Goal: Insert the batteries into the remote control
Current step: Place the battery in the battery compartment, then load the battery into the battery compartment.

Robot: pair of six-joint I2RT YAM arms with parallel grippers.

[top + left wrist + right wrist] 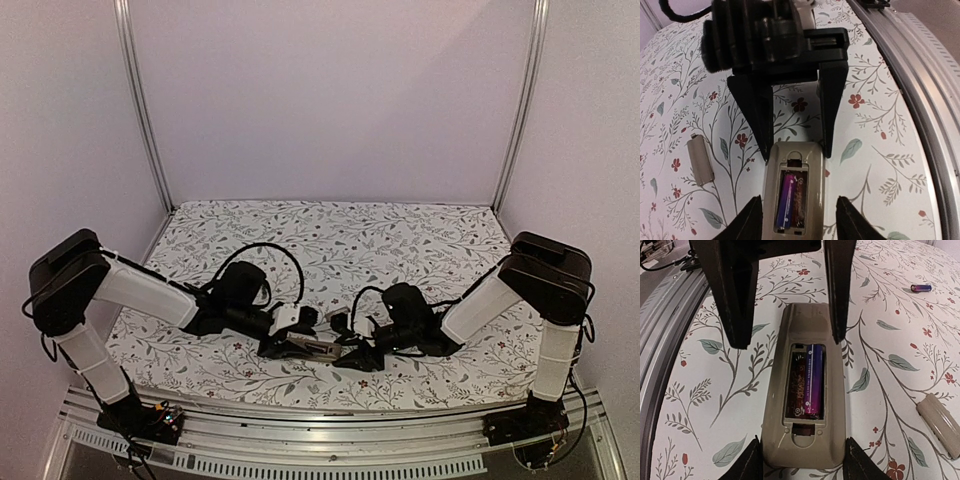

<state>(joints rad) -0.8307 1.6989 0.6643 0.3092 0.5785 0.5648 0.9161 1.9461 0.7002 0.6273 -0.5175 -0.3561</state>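
The remote (pixel 805 322) lies back-up on the tabletop (pixel 715 390) between the two arms, its recess uncovered. The right gripper (pixel 802 440) pinches it across the sides at the latch end, bracing it. The left gripper (pixel 800 198) stands spread around the other end, gripping nothing.

A purple battery (pixel 814 380) sits in the recess. The darker shape beside it may be a second one seated or a bare slot (I cannot tell which). A loose battery (pixel 921 288) lies well apart on the tabletop, and the grey cover (pixel 942 425) rests off to the side.

I judge the step in hand to be seating the batteries. Next, the left gripper would need to lift clear. If a slot is free, it would fetch the loose battery and lay it in the right way round, with the remote braced against sliding.
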